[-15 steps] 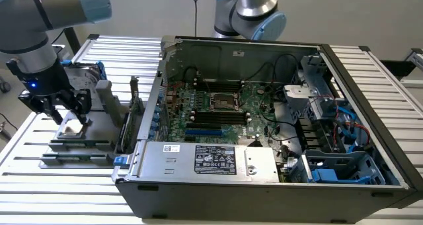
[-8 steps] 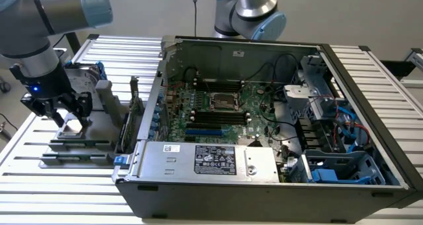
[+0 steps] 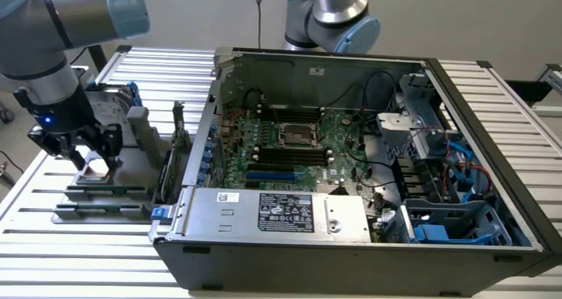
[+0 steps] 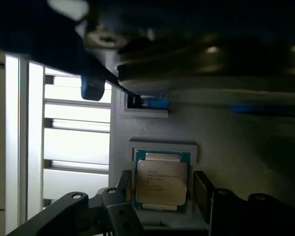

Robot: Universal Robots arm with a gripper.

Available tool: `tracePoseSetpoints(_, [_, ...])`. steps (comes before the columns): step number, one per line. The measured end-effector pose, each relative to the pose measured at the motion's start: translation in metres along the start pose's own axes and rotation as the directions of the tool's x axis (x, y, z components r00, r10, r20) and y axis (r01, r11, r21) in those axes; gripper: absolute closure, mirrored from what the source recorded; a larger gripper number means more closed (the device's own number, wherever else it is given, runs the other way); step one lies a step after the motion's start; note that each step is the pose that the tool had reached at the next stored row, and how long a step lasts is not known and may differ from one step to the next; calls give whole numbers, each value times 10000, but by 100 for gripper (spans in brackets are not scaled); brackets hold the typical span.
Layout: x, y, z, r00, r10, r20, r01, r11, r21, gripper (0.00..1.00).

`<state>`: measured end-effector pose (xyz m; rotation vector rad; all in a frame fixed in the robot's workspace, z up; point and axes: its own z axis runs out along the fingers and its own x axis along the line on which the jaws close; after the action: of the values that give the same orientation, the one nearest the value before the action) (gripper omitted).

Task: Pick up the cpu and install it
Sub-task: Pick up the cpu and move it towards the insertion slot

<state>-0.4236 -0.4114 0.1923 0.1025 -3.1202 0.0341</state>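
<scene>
Wrist view: 1 cpu [image 4: 161,183] flat in a grey holder [image 4: 152,130], printed lid up. 2 fingers [image 4: 202,189] flank it, spread wide, contact unclear. Gripper [image 3: 95,162] is released and grasps nothing.

Exterior view adds the rest. The holder is at the exterior view's left, lower-left of frame, beside 1 open computer case [image 3: 478,121]. Inside: 1 motherboard [image 3: 303,161], 1 socket [image 3: 294,134], 1 power supply [image 3: 272,210]. 2 arms; second arm [image 3: 330,16] at top centre.

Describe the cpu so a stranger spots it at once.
Left of the open computer case in the exterior view sits a grey holder. The cpu lies flat in it, straddled by the open gripper. It is a small silver-topped square, unlike the upright blue-bracketed hard drive nearby.
</scene>
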Motion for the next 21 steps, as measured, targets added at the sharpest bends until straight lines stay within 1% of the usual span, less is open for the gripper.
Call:
tracePoseSetpoints(9, [-1, 1, 64, 10000, 7, -9, -7, 10000, -1, 38])
tracePoseSetpoints(21, [0, -12, 69, 9997, 241, -20, -241, 9997, -7, 38])
